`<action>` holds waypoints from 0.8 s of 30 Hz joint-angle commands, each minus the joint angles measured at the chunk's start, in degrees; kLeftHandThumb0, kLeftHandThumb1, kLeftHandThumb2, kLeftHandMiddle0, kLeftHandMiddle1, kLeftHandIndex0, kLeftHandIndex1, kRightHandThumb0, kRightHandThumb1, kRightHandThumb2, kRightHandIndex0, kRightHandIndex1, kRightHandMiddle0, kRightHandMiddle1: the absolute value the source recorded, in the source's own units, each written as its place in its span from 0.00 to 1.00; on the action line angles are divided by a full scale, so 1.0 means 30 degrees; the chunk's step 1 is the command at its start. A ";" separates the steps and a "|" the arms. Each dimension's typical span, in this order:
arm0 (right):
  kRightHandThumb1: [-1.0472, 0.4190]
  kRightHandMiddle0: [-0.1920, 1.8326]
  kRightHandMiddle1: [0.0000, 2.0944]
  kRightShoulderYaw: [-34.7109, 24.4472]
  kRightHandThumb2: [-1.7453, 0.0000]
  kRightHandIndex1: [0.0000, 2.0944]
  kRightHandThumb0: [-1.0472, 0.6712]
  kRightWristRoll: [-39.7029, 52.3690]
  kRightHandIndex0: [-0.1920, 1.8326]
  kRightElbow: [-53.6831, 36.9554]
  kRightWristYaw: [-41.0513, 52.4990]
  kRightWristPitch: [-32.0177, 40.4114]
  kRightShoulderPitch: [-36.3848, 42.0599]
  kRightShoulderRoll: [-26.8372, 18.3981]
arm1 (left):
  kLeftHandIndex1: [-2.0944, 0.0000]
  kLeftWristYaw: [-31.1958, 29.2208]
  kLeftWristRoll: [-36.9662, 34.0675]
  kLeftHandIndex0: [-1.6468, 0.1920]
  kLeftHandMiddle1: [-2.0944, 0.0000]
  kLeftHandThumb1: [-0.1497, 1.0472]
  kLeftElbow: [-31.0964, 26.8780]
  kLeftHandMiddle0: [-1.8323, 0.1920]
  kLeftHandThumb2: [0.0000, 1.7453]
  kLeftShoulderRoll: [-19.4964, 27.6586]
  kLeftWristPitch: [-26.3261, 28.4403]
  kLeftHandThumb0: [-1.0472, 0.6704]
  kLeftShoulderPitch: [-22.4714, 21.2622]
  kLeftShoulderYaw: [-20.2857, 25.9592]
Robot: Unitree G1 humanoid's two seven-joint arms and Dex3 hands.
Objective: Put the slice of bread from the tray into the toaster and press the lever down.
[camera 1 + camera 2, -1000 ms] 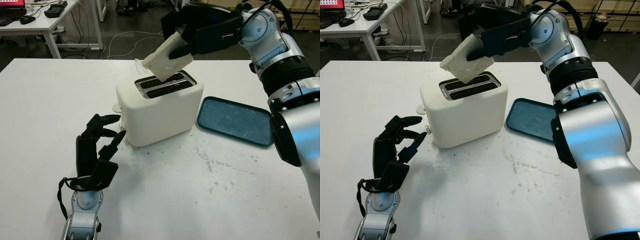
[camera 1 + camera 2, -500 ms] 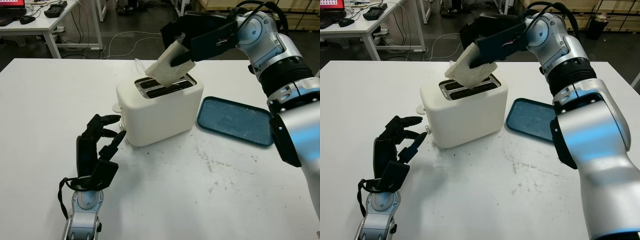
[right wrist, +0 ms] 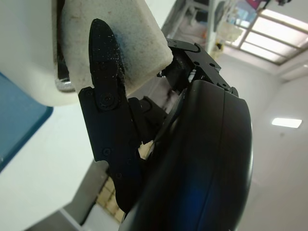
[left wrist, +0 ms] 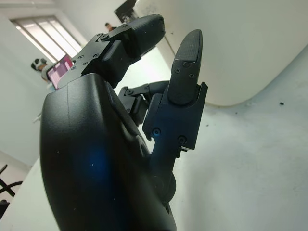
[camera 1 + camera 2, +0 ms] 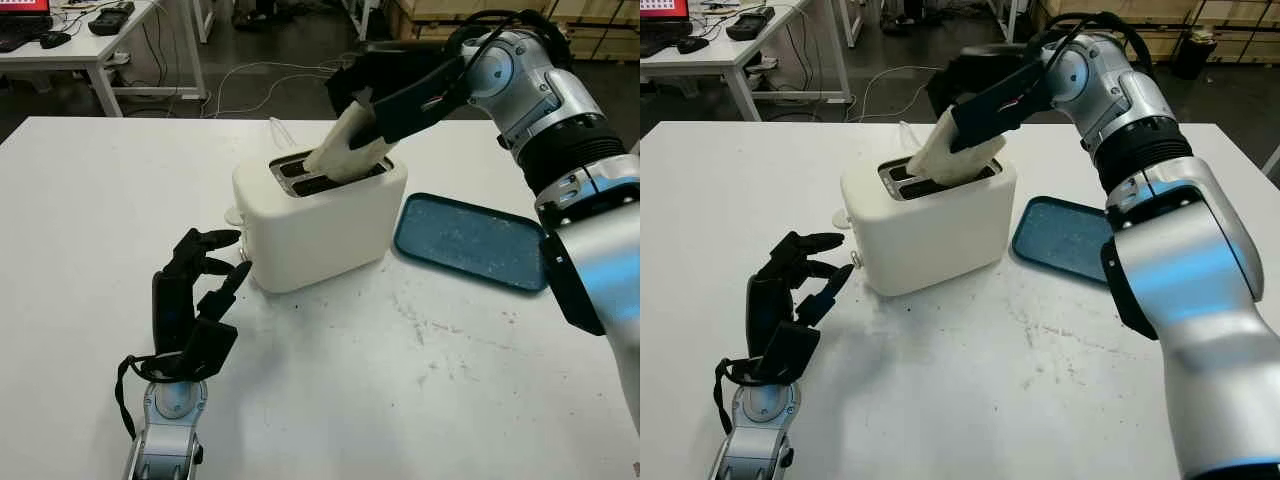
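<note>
A white two-slot toaster (image 5: 318,223) stands mid-table. My right hand (image 5: 362,112) reaches over it from the right and is shut on a pale slice of bread (image 5: 342,151), tilted, with its lower end inside a slot of the toaster. In the right wrist view a finger (image 3: 107,86) presses against the bread (image 3: 125,38) beside the toaster's white top (image 3: 29,53). The blue tray (image 5: 471,241) lies right of the toaster, bare apart from crumbs. My left hand (image 5: 200,275) is open, held upright just left of the toaster's front corner near the small lever knob (image 5: 233,214).
The white table (image 5: 380,400) stretches wide in front of the toaster, with a few crumbs and smudges. Behind the table are a desk (image 5: 70,40) with equipment and cables on the floor.
My right hand has come down and tipped the bread from above the toaster into a slot. The left hand has not moved.
</note>
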 commanded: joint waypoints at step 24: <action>0.09 0.37 0.50 0.2491 0.92 0.60 0.16 -0.2397 0.36 0.0181 -0.1029 -0.1120 -0.0148 0.0869 | 0.58 0.0040 -0.0107 0.61 0.33 0.89 -0.0113 0.66 0.10 -0.0173 -0.0112 0.40 0.0029 -0.0104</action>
